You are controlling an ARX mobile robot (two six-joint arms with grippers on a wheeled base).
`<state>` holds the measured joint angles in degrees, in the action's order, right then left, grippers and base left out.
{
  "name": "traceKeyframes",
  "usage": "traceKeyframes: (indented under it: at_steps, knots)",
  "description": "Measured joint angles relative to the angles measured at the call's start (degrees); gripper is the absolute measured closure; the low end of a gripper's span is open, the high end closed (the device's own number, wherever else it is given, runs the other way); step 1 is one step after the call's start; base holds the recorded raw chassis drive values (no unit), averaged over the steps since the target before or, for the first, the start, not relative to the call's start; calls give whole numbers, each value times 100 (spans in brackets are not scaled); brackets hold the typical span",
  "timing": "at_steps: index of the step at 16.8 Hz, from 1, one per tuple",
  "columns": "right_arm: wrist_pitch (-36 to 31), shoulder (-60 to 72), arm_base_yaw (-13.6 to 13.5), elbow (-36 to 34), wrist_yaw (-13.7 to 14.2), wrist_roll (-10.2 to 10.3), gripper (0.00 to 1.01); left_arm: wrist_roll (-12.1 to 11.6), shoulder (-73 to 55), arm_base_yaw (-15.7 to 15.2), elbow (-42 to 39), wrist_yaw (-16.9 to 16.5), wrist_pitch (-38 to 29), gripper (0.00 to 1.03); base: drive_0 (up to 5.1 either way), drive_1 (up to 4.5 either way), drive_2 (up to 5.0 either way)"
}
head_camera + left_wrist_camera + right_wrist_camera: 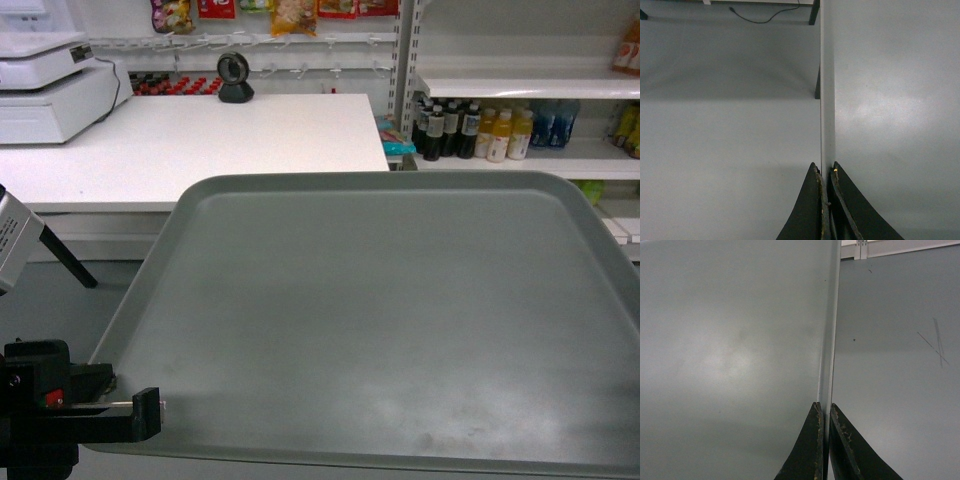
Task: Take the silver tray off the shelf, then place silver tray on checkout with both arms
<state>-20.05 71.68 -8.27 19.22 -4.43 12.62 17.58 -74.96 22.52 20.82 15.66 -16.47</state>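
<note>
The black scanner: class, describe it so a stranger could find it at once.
Start at the broad white checkout beyond the silver tray. Near its far edge stands the black scanner, right of the white till. It alone there is small, round and black.

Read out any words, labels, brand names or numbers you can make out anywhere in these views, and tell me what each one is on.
No text can be read.
Snack packets hanging above the checkout: print too blurred.
Bottles on the shelf: labels too small.
Plate on the left arm: marks too blurred.
Silver tray, the black scanner and the white machine: no lettering visible.
Both wrist views: none.
</note>
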Motion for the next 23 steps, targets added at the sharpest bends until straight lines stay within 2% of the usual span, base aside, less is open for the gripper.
traceKeyframes:
  at_steps: [23]
  knots:
    - [-7,-4,-33,9,7,2,99,-2,7,-20,0,13,-4,100,-504,237,237]
